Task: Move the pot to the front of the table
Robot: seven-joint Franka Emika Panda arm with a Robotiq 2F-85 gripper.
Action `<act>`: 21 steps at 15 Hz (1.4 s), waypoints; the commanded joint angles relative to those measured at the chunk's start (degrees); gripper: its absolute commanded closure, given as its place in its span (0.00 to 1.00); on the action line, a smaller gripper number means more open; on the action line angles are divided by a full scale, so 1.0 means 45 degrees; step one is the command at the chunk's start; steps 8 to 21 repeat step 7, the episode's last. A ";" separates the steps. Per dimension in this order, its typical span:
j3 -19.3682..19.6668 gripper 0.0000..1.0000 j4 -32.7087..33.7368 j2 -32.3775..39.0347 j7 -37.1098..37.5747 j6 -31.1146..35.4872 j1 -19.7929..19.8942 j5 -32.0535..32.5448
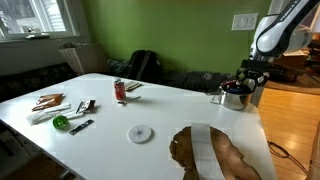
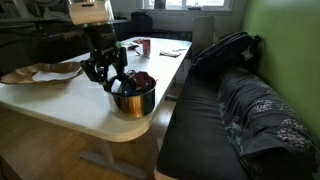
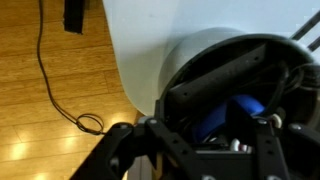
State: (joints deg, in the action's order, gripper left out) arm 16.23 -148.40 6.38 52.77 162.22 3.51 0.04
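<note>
The pot (image 2: 135, 102), small, shiny silver and cylindrical, stands upright with dark and red bits at its top, close to a rounded corner of the table (image 1: 150, 105). The table is large and white, with an irregular brown patch (image 1: 240, 160) crossed by a white strip (image 1: 205, 150).

My arm (image 1: 285, 25) bends downward; my gripper (image 2: 106, 72) hangs at its end, pointing straight down. Closed: no.

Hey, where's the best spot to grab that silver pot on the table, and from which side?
Probably the rim of the pot, from above: it stands upright and open-topped at the edge of the table, so its thin wall suits a pinch.
</note>
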 commanded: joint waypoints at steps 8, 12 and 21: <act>-0.1962 0.00 0.0042 -0.1661 -0.1641 -0.1666 0.0138 -0.0376; -0.1962 0.00 0.0042 -0.1661 -0.1641 -0.1666 0.0138 -0.0376; -0.1962 0.00 0.0042 -0.1661 -0.1641 -0.1666 0.0138 -0.0376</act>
